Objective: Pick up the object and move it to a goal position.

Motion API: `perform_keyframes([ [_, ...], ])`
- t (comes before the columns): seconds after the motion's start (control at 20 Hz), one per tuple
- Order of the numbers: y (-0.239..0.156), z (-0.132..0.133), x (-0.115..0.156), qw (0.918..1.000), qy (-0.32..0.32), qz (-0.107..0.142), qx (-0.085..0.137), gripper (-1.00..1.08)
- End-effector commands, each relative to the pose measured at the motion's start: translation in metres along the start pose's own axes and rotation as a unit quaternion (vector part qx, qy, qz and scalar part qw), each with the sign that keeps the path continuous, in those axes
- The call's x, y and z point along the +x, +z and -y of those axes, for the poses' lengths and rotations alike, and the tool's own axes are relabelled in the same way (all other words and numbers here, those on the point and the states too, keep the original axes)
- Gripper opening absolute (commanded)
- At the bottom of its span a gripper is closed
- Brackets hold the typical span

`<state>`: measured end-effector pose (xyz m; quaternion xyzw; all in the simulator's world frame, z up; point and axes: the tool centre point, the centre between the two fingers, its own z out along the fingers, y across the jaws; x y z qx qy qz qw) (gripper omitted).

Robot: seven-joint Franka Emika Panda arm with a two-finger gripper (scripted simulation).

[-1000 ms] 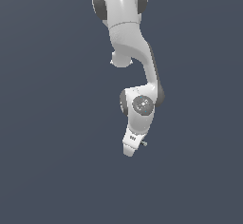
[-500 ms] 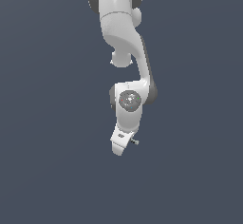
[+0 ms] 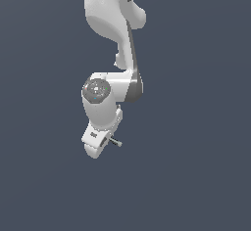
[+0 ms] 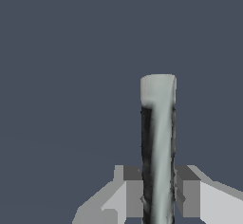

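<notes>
The stick (image 4: 158, 147) sits clamped between the two fingers (image 4: 134, 190), which press against its sides with no gap showing in the wrist view. From that camera it reads as a light grey metallic shaft with a dark streak along one edge, its pale flat end pointing away from the hand; the knob end is not visible there. In the exterior view the stick (image 3: 115, 141) is a tiny sliver poking out of the gripper (image 3: 109, 139) toward about four o'clock, a dark portion near the hand and a lighter tip beyond it. It is carried in the air, touching nothing but the fingers. The gripper hangs at the low end of the white arm (image 3: 110, 39), which comes down from twelve o'clock in the exterior view, bends at a grey-capped joint (image 3: 96, 89) and tilts toward seven o'clock. Behind everything lies a plain dark blue-grey backdrop.
</notes>
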<state>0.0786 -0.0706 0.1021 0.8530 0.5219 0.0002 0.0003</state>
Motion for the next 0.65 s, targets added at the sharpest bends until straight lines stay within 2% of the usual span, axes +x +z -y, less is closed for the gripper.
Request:
perform_keyframes([
  [0.0, -0.013, -0.010, -0.015, 1.0000, -0.001, 0.000, 0.001, -1.00],
  [0.3, -0.028, -0.025, -0.034, 1.0000, -0.001, 0.000, 0.000, -1.00],
  [0.6, -0.027, -0.025, -0.032, 1.0000, -0.001, 0.000, 0.000, -1.00],
])
